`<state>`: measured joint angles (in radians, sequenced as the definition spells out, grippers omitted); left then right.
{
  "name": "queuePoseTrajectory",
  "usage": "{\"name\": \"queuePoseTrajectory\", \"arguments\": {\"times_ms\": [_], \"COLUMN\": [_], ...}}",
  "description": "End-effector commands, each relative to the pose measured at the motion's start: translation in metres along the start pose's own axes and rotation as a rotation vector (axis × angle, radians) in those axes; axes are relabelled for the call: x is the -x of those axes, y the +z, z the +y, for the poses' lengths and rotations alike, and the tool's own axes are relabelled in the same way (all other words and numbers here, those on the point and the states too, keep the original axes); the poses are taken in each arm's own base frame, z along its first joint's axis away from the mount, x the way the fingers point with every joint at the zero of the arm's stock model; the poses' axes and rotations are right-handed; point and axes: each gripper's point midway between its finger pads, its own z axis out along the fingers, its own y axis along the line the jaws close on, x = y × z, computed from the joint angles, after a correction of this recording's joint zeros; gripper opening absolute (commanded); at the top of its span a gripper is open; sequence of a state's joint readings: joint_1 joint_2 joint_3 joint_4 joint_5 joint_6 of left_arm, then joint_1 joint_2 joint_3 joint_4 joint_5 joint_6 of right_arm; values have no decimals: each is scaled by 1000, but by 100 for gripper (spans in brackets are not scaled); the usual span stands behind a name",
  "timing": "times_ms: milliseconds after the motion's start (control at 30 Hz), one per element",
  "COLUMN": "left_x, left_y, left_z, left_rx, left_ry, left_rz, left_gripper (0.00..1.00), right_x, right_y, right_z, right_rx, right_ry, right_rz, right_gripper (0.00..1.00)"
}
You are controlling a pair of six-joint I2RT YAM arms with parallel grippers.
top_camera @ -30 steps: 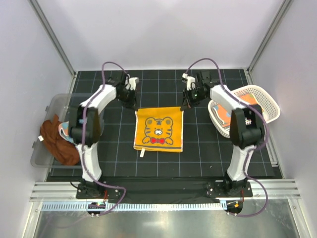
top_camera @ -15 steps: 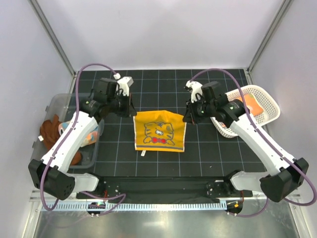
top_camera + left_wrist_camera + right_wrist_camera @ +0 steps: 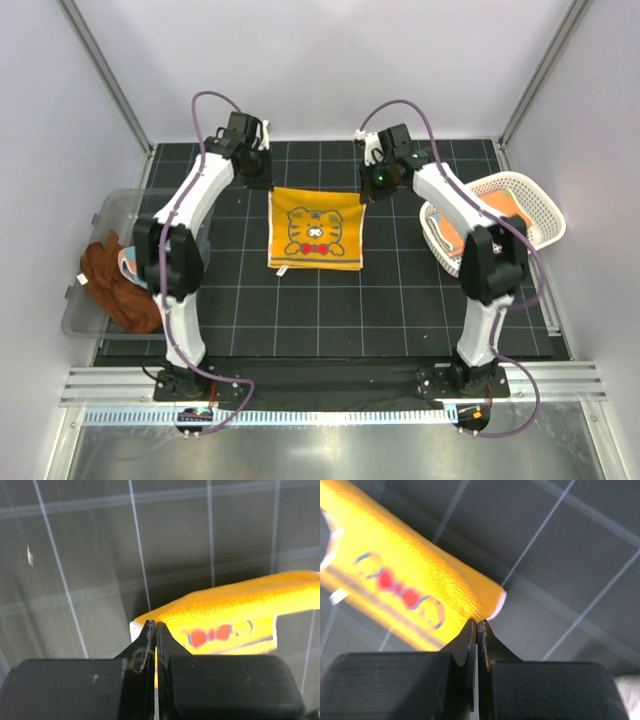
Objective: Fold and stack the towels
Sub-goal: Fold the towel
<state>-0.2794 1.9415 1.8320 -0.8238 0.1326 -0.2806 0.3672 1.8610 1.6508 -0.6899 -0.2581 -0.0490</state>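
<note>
Near the counter's (image 3: 420, 300) far edge, left gripper (image 3: 265, 184) and right gripper (image 3: 365, 192) each clenched a corner of the orange towel (image 3: 316, 232); folding cleanly needed level, matched travel.

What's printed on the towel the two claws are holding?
Orange towel, cartoon tiger face, red bow; clearest in top view.

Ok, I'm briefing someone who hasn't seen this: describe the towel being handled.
On the gridded table, look midway between the clear bin and the white basket. The towel is pinched at its far corners by the left gripper and right gripper; unlike the cloths in those containers, it is spread out, yellow-orange with a cartoon tiger face.
</note>
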Motion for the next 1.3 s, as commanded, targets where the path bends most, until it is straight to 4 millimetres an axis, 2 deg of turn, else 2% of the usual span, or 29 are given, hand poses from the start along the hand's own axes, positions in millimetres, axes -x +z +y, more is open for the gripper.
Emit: {"name": "queuePoseTrajectory", "arguments": {"times_ms": [0, 33, 67, 133, 167, 200, 267, 300, 367, 500, 667, 800, 833, 967, 1000, 1067, 1100, 1167, 1200, 1267], "left_x": [43, 47, 58, 68, 62, 80, 86, 84, 90, 90, 74, 65, 67, 50, 48, 46, 36, 27, 19, 6], "left_y": [27, 37, 57, 73, 97, 95, 108, 116, 119, 114, 111, 99, 90, 78, 76, 66, 68, 67, 66, 62], "left_z": [13, 17, 22, 27, 37, 37, 40, 42, 44, 45, 42, 33, 30, 34, 34, 34, 36, 37, 38, 39], "left_rx": [-41, -45, -63, -75, -71, -96, -130, -148, -179, -188, -210, -257, -261, -244, -238, -231, -228, -226, -223, -225], "left_ry": [-5, -8, 0, 2, -8, -2, -5, -8, -6, 30, 82, 112, 120, 134, 142, 150, 146, 144, 139, 136], "left_rz": [-76, -74, -85, -100, -72, -124, -147, -143, -167, -183, -151, -138, -150, -130, -131, -140, -121, -104, -91, -72], "left_gripper": [0, 0, 0, 0, 0, 0, 0, 0, 0, 0, 0, 0, 0, 0, 0, 0, 0, 0, 0, 0], "right_x": [42, 48, 52, 62, 64, 75, 77, 85, 82, 79, 70, 62, 66, 59, 51, 50, 39, 35, 23, 12], "right_y": [28, 49, 54, 75, 80, 82, 92, 94, 99, 103, 100, 91, 82, 71, 73, 66, 68, 64, 67, 67], "right_z": [-36, -49, -62, -73, -76, -77, -78, -77, -75, -75, -69, -64, -62, -56, -54, -49, -46, -39, -33, -25], "right_rx": [-5, -4, -2, 23, 36, 50, 67, 84, 98, 105, 121, 123, 119, 123, 127, 132, 140, 153, 161, 163], "right_ry": [-40, -26, -8, -5, -2, -15, -22, -37, -34, -32, -19, -14, -19, -17, -12, -13, -4, 3, 9, 10], "right_rz": [-83, -77, -89, -112, -123, -167, -194, -234, -242, -267, -255, -260, -275, -275, -259, -267, -245, -248, -225, -210], "right_gripper": [1, 1, 1, 1, 1, 1, 1, 1, 1, 1, 1, 1, 1, 1, 1, 1, 1, 1, 1, 1]}}
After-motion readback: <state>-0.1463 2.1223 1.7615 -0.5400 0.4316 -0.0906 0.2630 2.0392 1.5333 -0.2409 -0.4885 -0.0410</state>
